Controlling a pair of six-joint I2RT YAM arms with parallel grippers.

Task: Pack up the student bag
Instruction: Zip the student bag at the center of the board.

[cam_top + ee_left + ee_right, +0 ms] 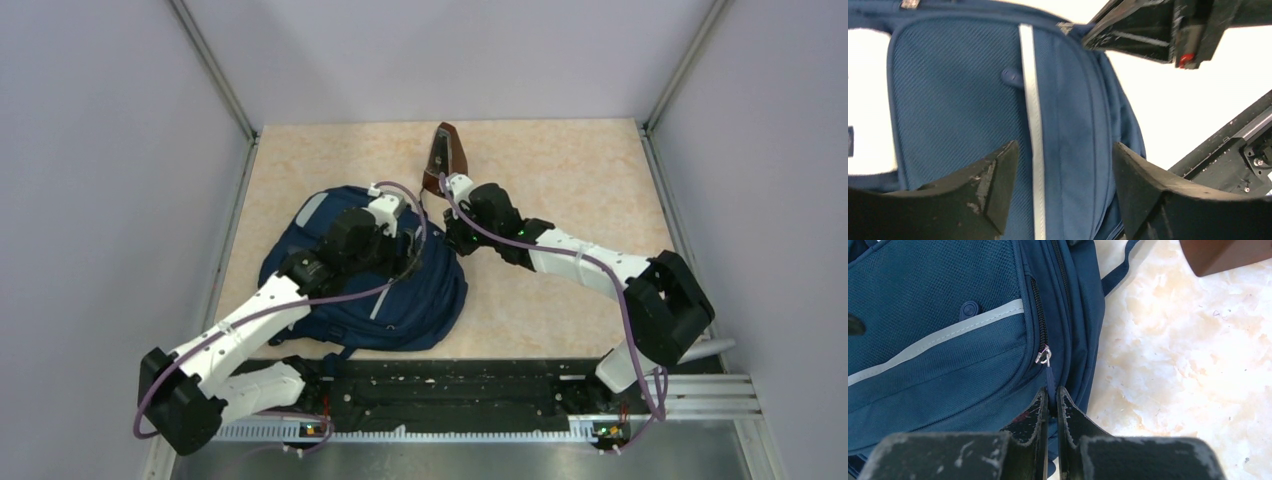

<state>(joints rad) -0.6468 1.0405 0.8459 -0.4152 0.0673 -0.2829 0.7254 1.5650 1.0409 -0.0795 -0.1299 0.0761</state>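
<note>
The student bag, navy with light-grey stripes, lies flat at the table's left centre. It also shows in the left wrist view and the right wrist view. My left gripper hovers open over the bag's front panel, with a grey stripe between the fingers. My right gripper is at the bag's right edge, shut on the blue zipper pull that hangs from a silver slider. The zipper track above the slider looks shut.
A brown flat object stands just behind the right gripper, and its corner shows in the right wrist view. Grey walls enclose the beige tabletop. A black rail runs along the near edge.
</note>
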